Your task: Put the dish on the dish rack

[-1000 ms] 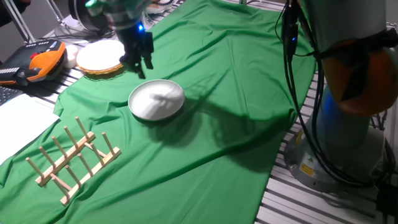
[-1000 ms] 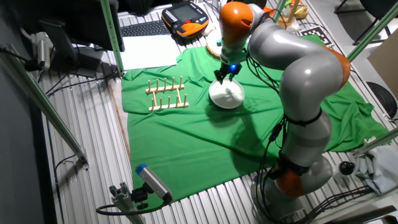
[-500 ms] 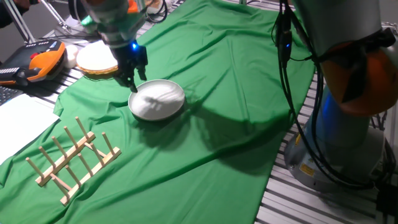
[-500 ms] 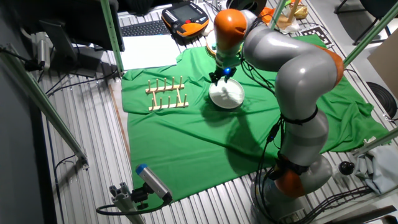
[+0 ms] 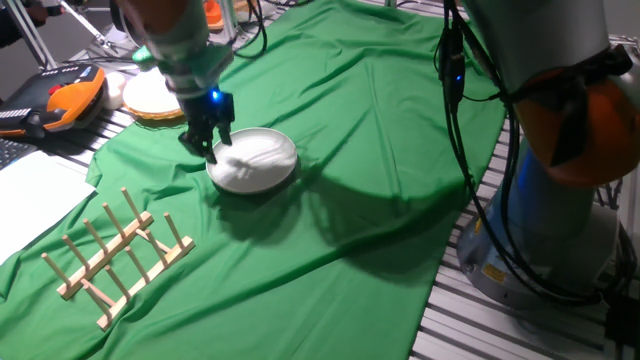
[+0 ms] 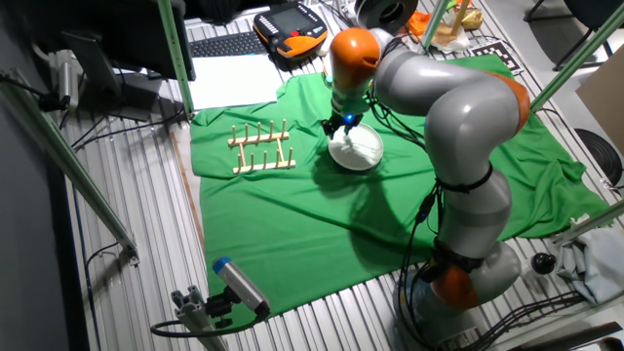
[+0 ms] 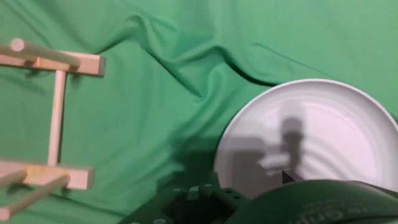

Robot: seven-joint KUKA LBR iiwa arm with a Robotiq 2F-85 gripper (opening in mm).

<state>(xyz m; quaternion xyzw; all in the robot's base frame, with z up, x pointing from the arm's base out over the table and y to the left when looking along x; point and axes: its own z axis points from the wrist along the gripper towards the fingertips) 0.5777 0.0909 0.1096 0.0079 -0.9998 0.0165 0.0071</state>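
You see dish rack point(image 5: 115, 256) lying far left on green cloth point(image 5: 380, 120), pegs upright, well apart from dish point(image 5: 254, 160). Gripper point(image 5: 207, 148) hangs at dish's left rim, fingers apart, well above rim, not clamped. Dish flat on cloth, centre. Wicker-rimmed disc point(image 5: 152, 93) behind gripper.

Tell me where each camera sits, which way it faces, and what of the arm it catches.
One fixed view: raised at the table's side, looking down at a slant over the green cloth; gripper above the dish rim, dish rack nearer, arm base at right.
The other fixed view: high, looking down; the whole arm bends over the dish, dish rack to its left.
Hand view: on the hand, looking down; dark gripper body low in frame.
All three share dish and rack.
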